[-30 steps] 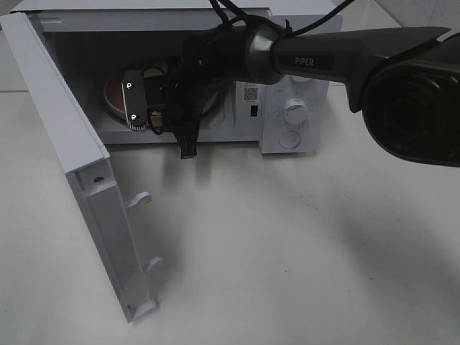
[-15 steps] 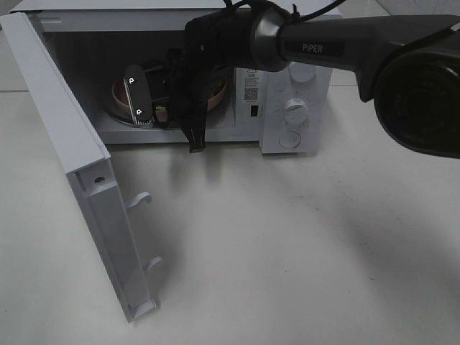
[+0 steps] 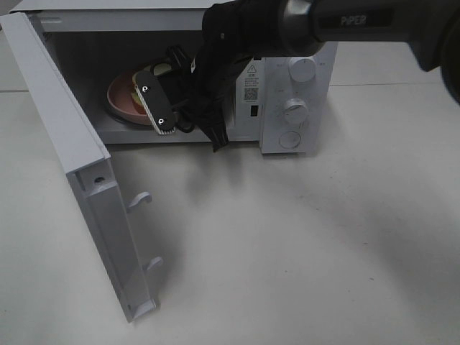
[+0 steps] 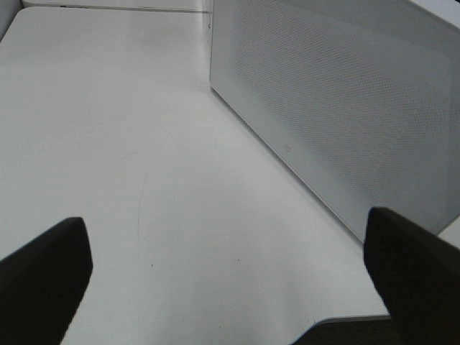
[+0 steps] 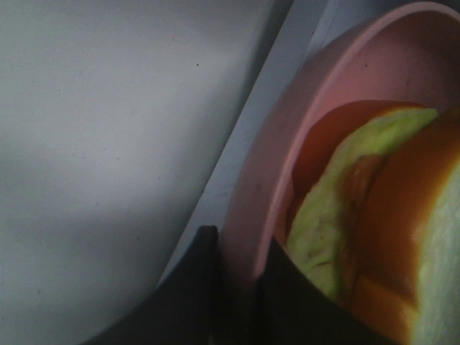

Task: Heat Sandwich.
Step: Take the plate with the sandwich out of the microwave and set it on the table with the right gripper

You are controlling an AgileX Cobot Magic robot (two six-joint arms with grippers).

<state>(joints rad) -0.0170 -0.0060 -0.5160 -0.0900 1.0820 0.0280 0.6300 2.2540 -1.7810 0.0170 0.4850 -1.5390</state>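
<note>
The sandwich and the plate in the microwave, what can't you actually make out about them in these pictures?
- Sandwich: the right wrist view cuts it off at the edge; in the high view the right tool covers nearly all of it.
- Plate: its right half is hidden behind that tool in the high view.
- Whether the plate rests on the microwave floor or is lifted: hidden in both views.
- The left wrist view shows neither.
</note>
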